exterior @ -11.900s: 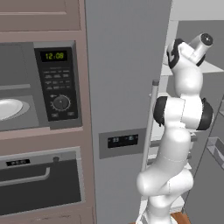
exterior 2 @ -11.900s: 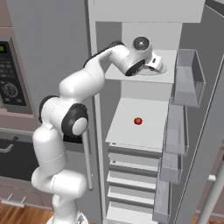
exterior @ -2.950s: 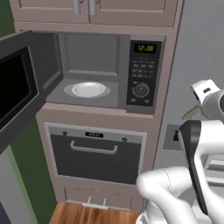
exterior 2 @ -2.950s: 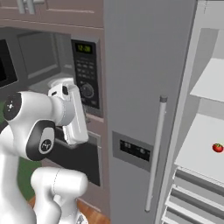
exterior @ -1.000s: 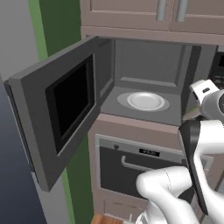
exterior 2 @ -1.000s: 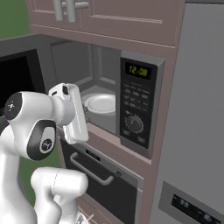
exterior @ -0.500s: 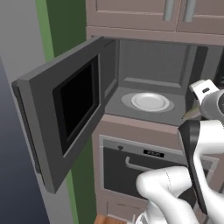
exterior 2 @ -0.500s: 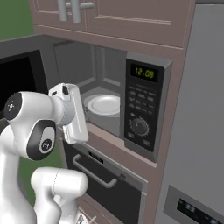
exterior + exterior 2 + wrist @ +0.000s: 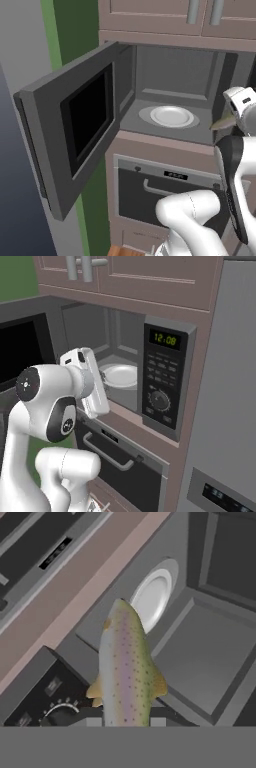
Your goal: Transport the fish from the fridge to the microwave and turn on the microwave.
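Carrying the fish clamped in our fingers, we face the microwave, its door swung wide open at nine o'clock. In the hand view the fish points toward the white plate at about one o'clock, above the sill and not yet over the plate. We judge the fetch from the fridge finished; what is left is to lay the fish on the plate, let go, shut the door and start it at the keypad panel.
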Available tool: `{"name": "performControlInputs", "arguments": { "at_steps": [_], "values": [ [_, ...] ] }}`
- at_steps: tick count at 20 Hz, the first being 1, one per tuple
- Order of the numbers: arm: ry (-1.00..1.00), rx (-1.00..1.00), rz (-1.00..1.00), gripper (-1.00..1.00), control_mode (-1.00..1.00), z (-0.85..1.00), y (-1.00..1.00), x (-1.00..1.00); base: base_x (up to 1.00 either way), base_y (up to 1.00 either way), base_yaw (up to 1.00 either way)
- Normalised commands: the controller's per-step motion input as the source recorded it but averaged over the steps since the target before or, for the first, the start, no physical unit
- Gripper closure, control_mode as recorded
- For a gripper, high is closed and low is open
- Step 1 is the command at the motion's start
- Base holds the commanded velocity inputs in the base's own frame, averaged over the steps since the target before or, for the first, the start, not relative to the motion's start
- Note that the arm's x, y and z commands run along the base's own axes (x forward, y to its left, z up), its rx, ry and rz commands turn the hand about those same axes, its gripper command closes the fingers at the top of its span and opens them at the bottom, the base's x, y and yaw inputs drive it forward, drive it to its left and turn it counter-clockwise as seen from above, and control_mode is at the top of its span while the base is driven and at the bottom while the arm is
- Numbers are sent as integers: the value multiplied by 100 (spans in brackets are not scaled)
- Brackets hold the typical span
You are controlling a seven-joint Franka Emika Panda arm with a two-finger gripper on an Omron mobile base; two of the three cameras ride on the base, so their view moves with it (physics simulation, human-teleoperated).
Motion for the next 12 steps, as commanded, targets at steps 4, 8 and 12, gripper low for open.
{"name": "performControlInputs", "arguments": {
  "at_steps": [4,8,12],
  "values": [
    [-9,0,10,100,-100,0,0,35,0,0,0],
    [0,-1,1,100,-100,-3,8,49,0,0,0],
    [1,0,-5,100,-100,-8,11,46,0,0,0]
  ]
}}
